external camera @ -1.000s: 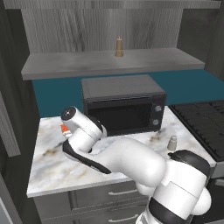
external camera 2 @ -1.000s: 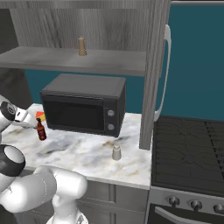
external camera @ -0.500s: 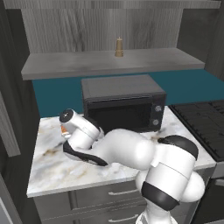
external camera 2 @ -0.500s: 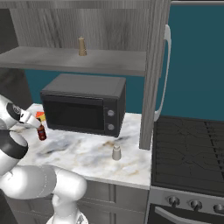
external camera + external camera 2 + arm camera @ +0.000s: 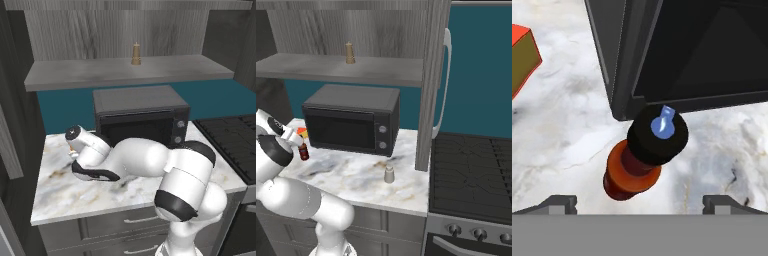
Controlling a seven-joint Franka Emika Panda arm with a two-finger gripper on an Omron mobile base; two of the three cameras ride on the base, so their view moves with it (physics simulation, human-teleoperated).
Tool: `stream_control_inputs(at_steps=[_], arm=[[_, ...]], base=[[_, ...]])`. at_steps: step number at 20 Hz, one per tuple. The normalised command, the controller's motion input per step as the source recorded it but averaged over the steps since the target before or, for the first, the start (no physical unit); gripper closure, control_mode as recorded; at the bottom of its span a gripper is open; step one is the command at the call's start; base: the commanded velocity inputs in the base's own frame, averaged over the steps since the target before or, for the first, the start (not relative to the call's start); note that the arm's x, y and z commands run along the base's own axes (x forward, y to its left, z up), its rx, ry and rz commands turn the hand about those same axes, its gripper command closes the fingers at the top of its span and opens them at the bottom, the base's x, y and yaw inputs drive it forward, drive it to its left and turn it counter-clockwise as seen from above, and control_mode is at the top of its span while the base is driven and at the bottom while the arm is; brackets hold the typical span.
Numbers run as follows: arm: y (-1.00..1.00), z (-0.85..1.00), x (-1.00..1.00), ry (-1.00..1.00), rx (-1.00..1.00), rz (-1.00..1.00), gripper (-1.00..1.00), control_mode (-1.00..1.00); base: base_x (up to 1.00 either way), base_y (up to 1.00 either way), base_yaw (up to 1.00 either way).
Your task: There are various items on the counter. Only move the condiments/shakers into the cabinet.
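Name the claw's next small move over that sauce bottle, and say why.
Probably lower straight down, then close. The open claw sits above the sauce bottle, its fingertips wide on either side, nothing gripped yet. The tan shaker already stands in the cabinet.

Cabinet (image 5: 331,67): a grey wood-grain shelf is seen above the microwave, with a tan shaker (image 5: 349,53) standing upright on its board
Microwave (image 5: 351,120): a black box is set on the counter (image 5: 356,177), door closed
Sauce bottle (image 5: 303,151): seen upright on the marbled slab, just left of the microwave, beside the white arm
Orange wedge (image 5: 302,132): partly hidden behind the arm, near the bottle
Pale shaker (image 5: 389,174): stood alone on the counter, right of the microwave's front
Stove (image 5: 471,170): dark cooktop at right
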Motion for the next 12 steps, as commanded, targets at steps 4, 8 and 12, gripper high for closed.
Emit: stream_control_inputs(at_steps=[4, 8, 12], arm=[[0.00, -0.10, 0.13, 0.00, -0.01, -0.03, -1.00, -1.00], [0.00, -0.19, 0.02, 0.00, -0.02, -0.03, -1.00, -1.00], [0.00, -0.15, 0.00, -0.05, -0.02, -0.04, -1.00, -1.00]], base=[[0.00, 0.00, 0.00], [0.00, 0.00, 0.00], [0.00, 0.00, 0.00]])
